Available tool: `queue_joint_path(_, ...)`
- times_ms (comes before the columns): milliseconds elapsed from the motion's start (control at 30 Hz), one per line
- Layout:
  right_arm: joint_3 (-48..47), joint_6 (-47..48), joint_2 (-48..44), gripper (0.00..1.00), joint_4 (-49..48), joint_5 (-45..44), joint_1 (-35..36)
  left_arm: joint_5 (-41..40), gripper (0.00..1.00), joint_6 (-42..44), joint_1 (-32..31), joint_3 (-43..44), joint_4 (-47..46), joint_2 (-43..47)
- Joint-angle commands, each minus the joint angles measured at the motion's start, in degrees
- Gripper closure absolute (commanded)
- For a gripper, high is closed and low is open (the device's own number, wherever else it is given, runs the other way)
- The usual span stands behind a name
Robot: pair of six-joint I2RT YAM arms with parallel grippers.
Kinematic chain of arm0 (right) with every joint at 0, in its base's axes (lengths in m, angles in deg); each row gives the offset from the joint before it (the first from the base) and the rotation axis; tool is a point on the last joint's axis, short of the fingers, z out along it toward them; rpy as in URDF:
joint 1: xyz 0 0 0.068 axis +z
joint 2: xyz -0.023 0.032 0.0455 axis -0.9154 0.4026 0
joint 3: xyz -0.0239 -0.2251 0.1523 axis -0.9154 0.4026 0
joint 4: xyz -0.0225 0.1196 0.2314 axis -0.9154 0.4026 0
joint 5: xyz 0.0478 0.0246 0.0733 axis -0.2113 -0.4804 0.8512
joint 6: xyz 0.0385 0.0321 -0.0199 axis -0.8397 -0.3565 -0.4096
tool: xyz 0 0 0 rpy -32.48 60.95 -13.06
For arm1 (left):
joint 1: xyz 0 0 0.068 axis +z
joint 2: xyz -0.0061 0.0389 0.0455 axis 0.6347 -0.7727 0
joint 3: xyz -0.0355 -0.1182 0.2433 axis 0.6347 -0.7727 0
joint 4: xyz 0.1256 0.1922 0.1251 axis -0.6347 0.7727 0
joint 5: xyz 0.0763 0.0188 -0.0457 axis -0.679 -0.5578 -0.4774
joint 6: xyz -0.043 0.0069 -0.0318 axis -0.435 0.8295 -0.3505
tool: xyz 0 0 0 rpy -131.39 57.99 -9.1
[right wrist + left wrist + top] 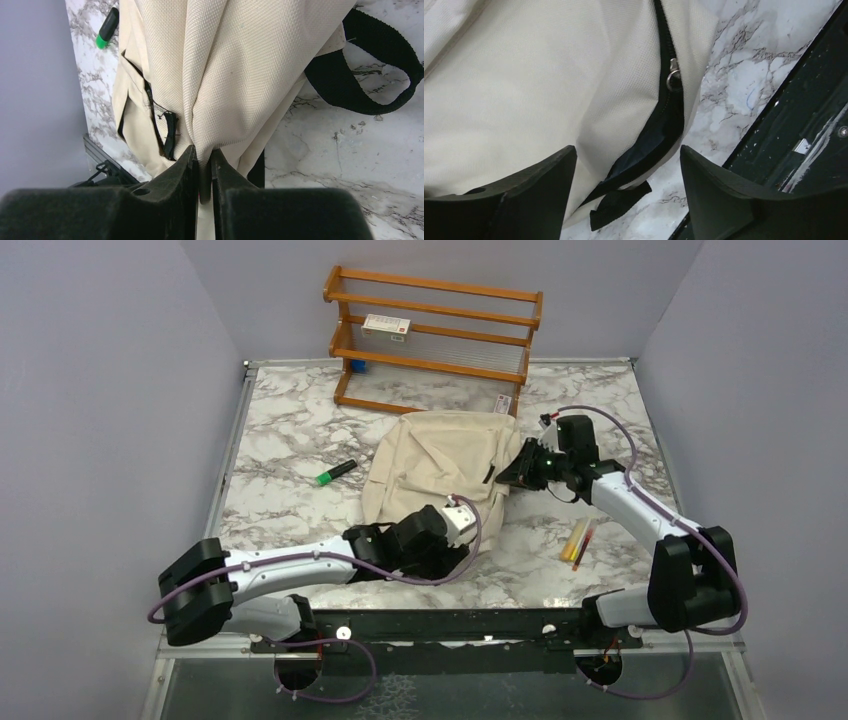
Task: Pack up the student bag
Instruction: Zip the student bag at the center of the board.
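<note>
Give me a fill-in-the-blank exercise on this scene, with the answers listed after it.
The right gripper is ____ on a fold of the student bag.
The left gripper stands ____ over the bag's zipper.
The marker left of the bag has a ____ end.
Missing words: shut; open; green.

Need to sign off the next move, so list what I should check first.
1. Right claw pinches student bag fabric: ok.
2. Left claw open, holding nothing: ok.
3. Zipper slider in view ahead of left claw: ok.
4. Bag mouth wide enough to pack: not ok, narrow gap only.
5. Green highlighter and thin yellow and red items packed: not ok, both lie on the table.
6. Bag contents: cannot tell.
</note>
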Motion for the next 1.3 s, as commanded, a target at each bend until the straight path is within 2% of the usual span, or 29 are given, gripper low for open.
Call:
queue_joint_path(0,-1.8,1.8,-0.2,0.81,-2.0,1.8,0.1,-5.8,0.2,-7.7,-0.4,-2.9,-1.7,6.6)
queue_joint_path(67,-1.7,2.8,-1.3,0.75,-0.7,-0.2,0.1,-7.1,0.17,-9.1,-0.3,-4.9,-3.6,9.6)
queue_joint_path(233,-1.7,3.8,-6.0,0.49,6.0,-8.7,0.1,-8.4,0.15,-12.1,-0.1,-8.9,-6.8,15.7)
queue_joint_path(367,-0.1,1.0,-11.8,0.41,11.4,-15.6,0.1,-9.3,0.15,-16.2,0.0,-10.3,-8.2,17.9)
queue_joint_path(567,6.4,-6.8,-21.9,0.36,15.4,-13.8,0.1,-14.7,0.13,-28.9,0.0,-9.9,-10.8,19.4)
queue_joint_path(700,10.5,-11.0,-26.9,0.32,15.4,-6.1,0.1,-17.1,0.13,-34.9,0.1,-7.3,-10.2,17.5)
queue_joint_path(867,13.8,-14.4,-30.0,0.31,14.2,1.1,0.3,-14.5,0.14,-35.7,0.0,-2.5,-8.5,12.5)
queue_joint_path(1100,17.9,-16.6,-28.9,0.32,10.7,3.4,1.5,-10.2,0.17,-36.6,0.1,-1.0,-9.7,7.7)
queue_joint_path(1267,20.6,-20.3,-27.7,0.37,6.5,2.2,6.1,-7.6,0.24,-38.1,0.0,-0.3,-9.6,6.0)
